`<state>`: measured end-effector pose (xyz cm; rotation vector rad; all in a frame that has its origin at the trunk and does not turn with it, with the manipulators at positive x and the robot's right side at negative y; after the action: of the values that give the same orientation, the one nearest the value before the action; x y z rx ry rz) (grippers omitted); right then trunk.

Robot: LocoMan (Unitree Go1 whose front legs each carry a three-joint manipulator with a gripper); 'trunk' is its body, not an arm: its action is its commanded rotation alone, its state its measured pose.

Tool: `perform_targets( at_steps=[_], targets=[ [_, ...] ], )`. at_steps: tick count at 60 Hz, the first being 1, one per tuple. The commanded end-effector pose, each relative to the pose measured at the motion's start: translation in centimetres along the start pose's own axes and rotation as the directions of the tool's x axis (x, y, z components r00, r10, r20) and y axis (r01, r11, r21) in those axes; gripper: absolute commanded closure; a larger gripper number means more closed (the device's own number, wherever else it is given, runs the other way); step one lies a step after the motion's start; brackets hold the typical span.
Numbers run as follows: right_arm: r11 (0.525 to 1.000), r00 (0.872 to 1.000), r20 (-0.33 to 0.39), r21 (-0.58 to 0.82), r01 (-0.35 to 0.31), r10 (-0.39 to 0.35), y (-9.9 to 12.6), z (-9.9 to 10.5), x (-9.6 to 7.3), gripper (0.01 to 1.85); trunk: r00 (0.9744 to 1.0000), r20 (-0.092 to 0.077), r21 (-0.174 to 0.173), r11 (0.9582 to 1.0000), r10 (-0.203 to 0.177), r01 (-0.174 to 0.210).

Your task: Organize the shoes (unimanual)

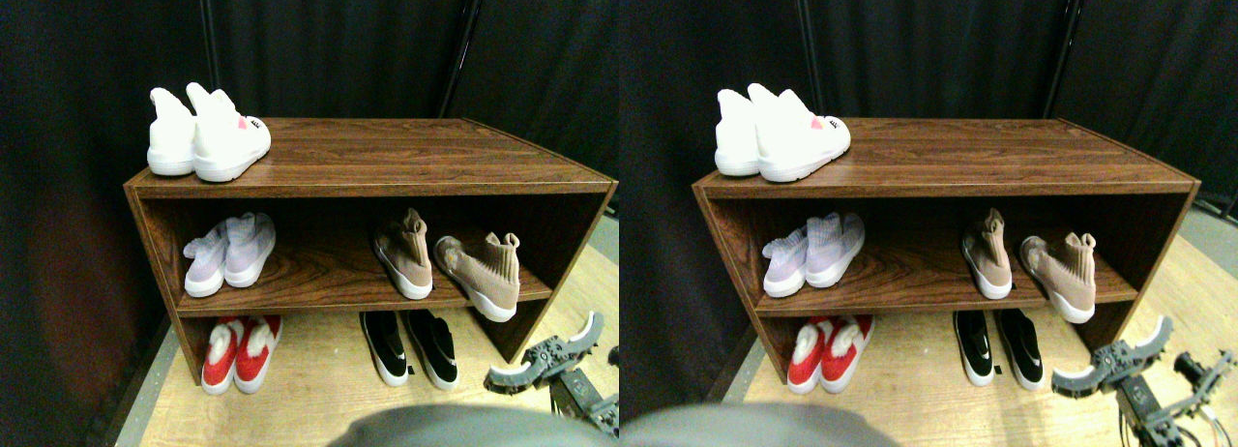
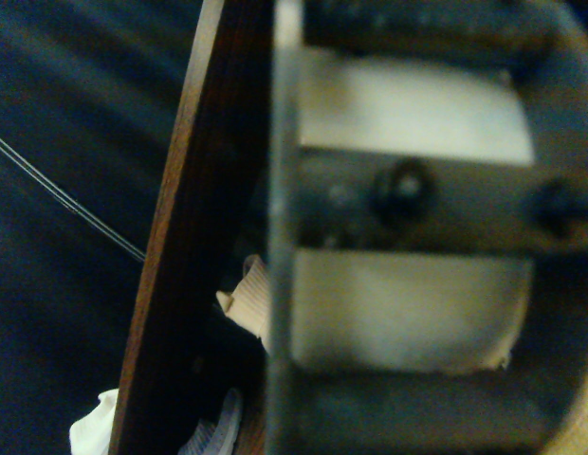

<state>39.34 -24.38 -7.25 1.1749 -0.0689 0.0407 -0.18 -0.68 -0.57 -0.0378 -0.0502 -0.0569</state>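
Two tan knit shoes stand on the middle shelf of a dark wooden rack (image 1: 387, 162). The left tan shoe (image 1: 404, 255) points forward. The right tan shoe (image 1: 481, 273) is turned askew, its heel over the shelf's front edge. A black slip-on pair (image 1: 411, 348) sits on the floor under the rack. My right gripper (image 1: 580, 362) hovers low, in front of the rack's right end and below the askew shoe. It is open and holds nothing. In the wrist view the dark jaw frame fills the right half of the picture, with a tan cuff (image 2: 245, 301) beside the rack's edge (image 2: 175, 275).
A white pair (image 1: 208, 133) stands on the rack's top at the left. A lavender pair (image 1: 230, 253) is on the middle shelf's left and a red-and-white pair (image 1: 240, 352) on the floor below. Black curtains hang behind. The floor (image 1: 319, 399) is light wood.
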Motion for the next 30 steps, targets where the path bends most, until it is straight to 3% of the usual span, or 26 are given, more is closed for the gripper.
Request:
perform_targets(
  at_steps=[1,13,30],
  targets=[
    [0.998,1.000,0.010,0.047,-0.027,0.027,0.2,0.3,0.8,0.20,1.0000,-0.008,-0.023,0.9997,-0.002,0.002],
    [0.984,0.999,0.040,0.175,0.006,-0.013,-0.3,0.6,2.6,0.21,1.0000,-0.008,-0.025,0.9997,0.001,-0.001],
    [0.971,0.998,-0.006,0.230,0.059,-0.059,-1.9,0.8,4.6,0.15,0.9999,-0.011,-0.028,0.9995,0.012,-0.012]
  ],
)
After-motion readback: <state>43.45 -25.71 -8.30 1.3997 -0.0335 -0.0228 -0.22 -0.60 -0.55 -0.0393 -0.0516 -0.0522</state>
